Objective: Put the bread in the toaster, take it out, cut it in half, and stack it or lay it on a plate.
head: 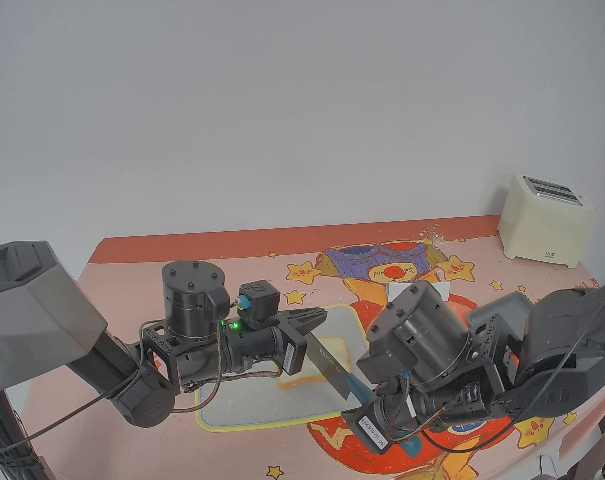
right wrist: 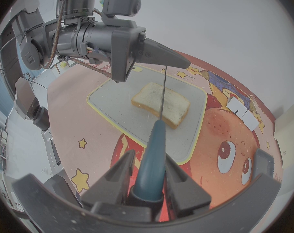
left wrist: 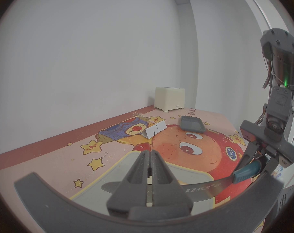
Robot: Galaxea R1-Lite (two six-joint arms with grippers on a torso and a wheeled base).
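At lower centre my right gripper (right wrist: 150, 167) clamps the knife (head: 330, 368) by its teal handle, blade edge-down across the bread (right wrist: 147, 97) lying mid-frame on the cutting board (right wrist: 118, 109), with the left gripper (head: 317, 316) closed over the blade's spine, likely to steady it.

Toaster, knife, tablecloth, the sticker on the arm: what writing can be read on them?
toaster: small mark low on its front, too small to read.
knife: print along the blade, blurred, unreadable.
tablecloth: lettering within the cartoon, too small to read.
sticker on the right arm: a printed code, A1X-P79-G1-060.
The sticker reads clearly.
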